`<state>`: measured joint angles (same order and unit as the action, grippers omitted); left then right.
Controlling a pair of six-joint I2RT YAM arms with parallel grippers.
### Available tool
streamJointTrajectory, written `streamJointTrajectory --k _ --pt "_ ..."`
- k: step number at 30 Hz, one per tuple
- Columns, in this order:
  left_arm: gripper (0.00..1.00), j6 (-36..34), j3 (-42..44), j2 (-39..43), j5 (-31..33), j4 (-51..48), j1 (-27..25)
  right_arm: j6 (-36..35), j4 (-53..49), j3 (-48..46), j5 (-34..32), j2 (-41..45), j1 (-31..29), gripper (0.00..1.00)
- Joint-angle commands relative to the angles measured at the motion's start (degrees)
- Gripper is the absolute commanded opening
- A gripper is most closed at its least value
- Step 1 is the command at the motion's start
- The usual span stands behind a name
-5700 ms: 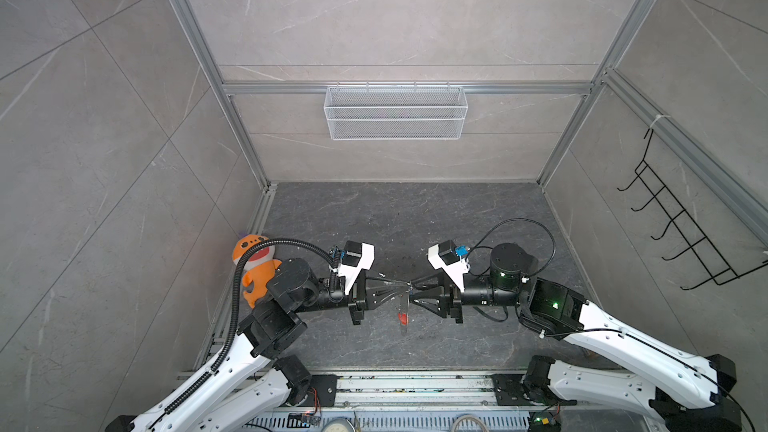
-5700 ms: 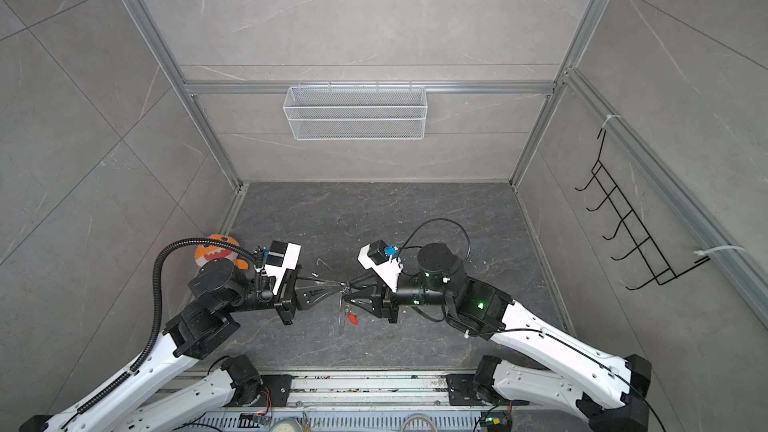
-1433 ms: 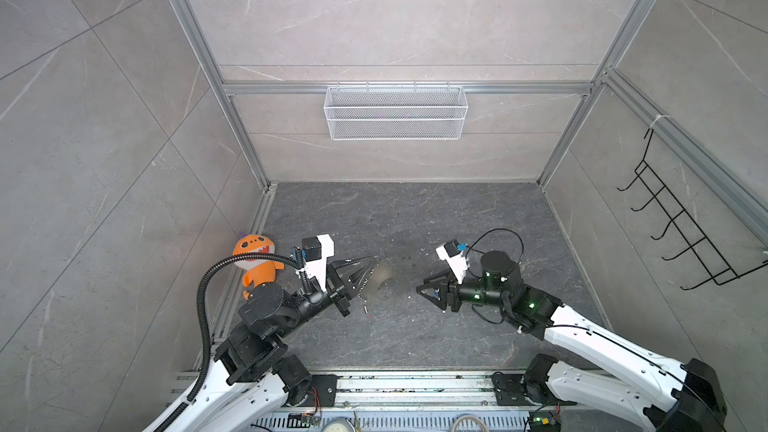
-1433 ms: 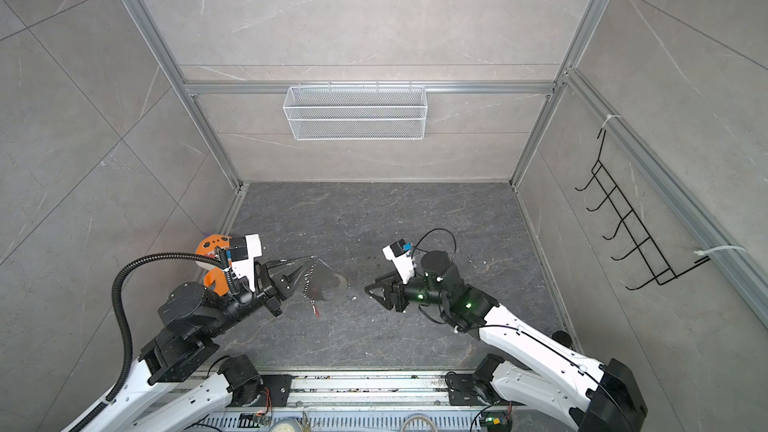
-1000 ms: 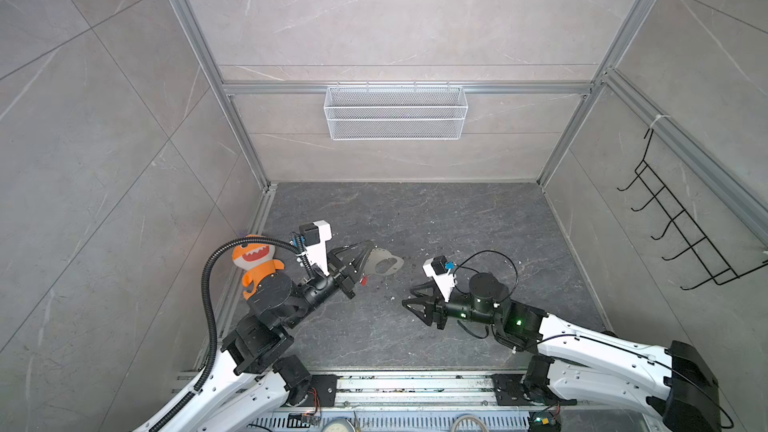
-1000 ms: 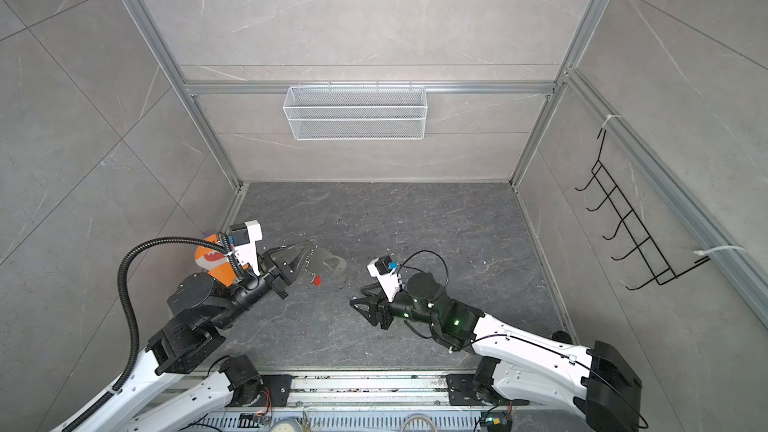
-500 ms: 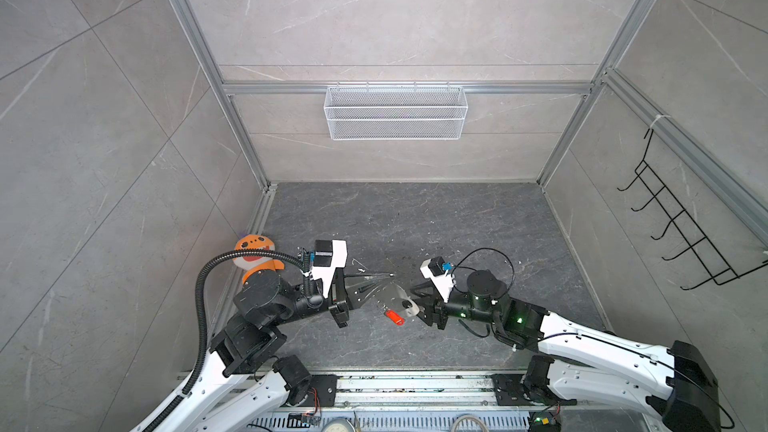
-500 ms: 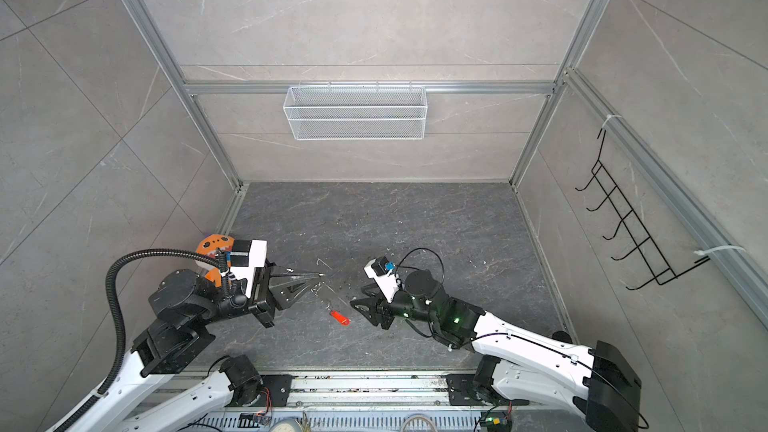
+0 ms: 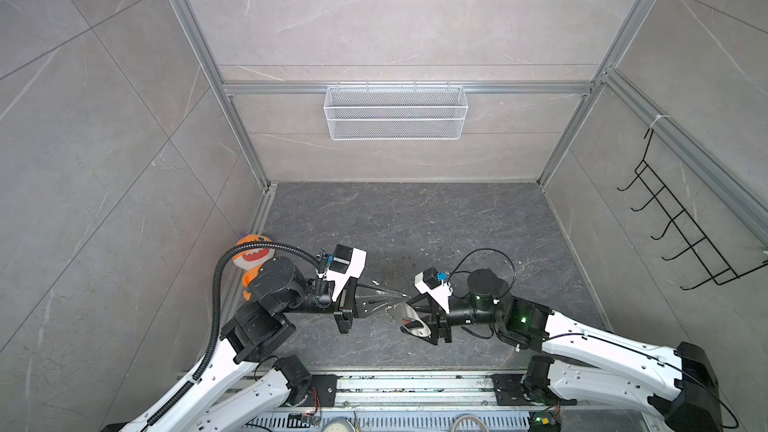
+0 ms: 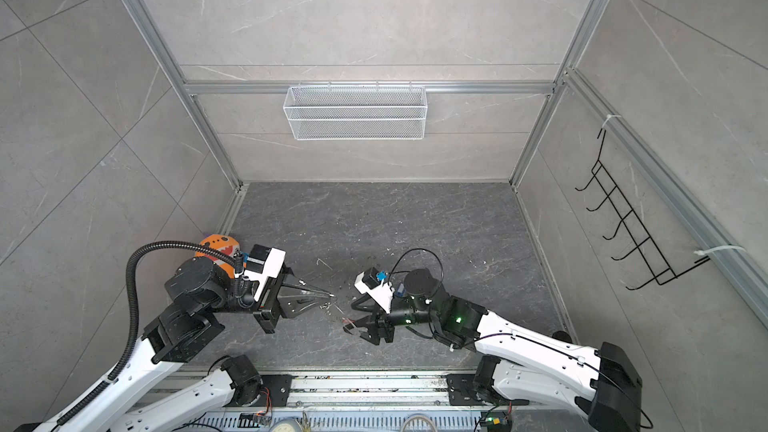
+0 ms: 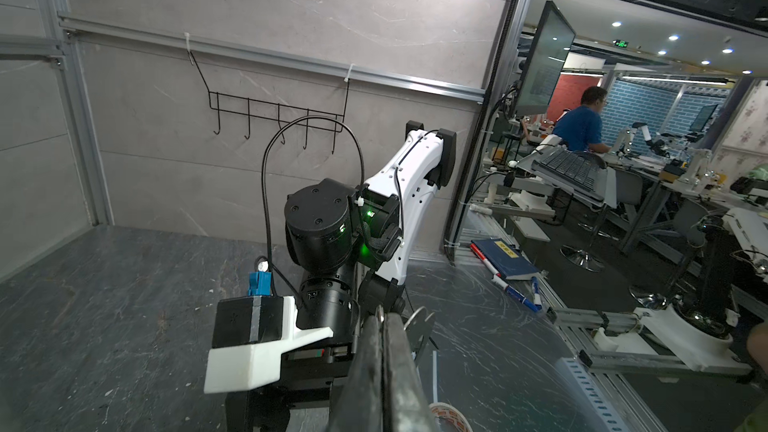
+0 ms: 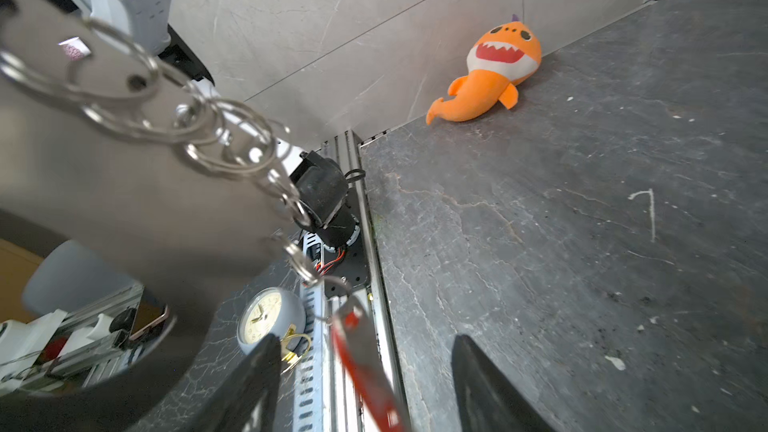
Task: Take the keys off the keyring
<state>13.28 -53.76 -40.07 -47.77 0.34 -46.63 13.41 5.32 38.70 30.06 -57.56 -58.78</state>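
We see the left arm reaching in from the near-left corner, wrist level. The left gripper (image 9: pixel 404 295) points right with its fingers pressed flat together on the keyring (image 12: pixel 124 184), which hangs from the tip well above the dark floor (image 9: pixel 415 222), near the front middle. The right arm lies low from the near-right corner, elbow bent. The right gripper (image 12: pixel 363 342) points left to face the other, jaws spread wide and gripping nothing. In the right wrist view the red-tagged key (image 12: pixel 361 363) dangles at the chain's end in the gap between its fingers, touching neither. The orange plush toy (image 12: pixel 490 72) lies against the left wall behind the left arm. Against half a second ago, the left tip has come closer to the right gripper. The red tag no longer hangs clear to that gripper's left, and the right jaws stand wider.
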Motion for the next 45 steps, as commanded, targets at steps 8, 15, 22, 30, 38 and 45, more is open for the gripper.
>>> streamJointTrajectory --k 8,15,22,30,38,45 --pt "0.00 2.89 0.22 -0.49 -4.35 8.30 0.03 -2.63 5.80 3.35 -2.01 -3.25 -2.04 0.69" --pt "0.00 3.58 0.67 -0.11 -3.45 9.64 0.05 -2.20 9.98 5.64 2.98 -7.59 -3.65 0.69" --pt "0.00 4.77 1.44 -0.63 -2.94 12.36 0.07 -1.05 13.61 5.68 4.37 -10.22 -4.92 0.65" --pt "0.00 5.16 1.92 -0.08 -1.87 12.31 0.05 -0.93 14.74 6.75 2.96 -11.57 -5.22 0.37" --pt "0.00 4.75 2.69 2.06 1.48 10.41 0.05 -1.73 11.69 5.87 -1.96 -9.60 -5.20 0.00" --pt "0.12 2.55 3.76 6.50 16.61 -0.81 0.01 -3.39 -6.02 6.79 -16.29 -5.77 -5.22 0.00"
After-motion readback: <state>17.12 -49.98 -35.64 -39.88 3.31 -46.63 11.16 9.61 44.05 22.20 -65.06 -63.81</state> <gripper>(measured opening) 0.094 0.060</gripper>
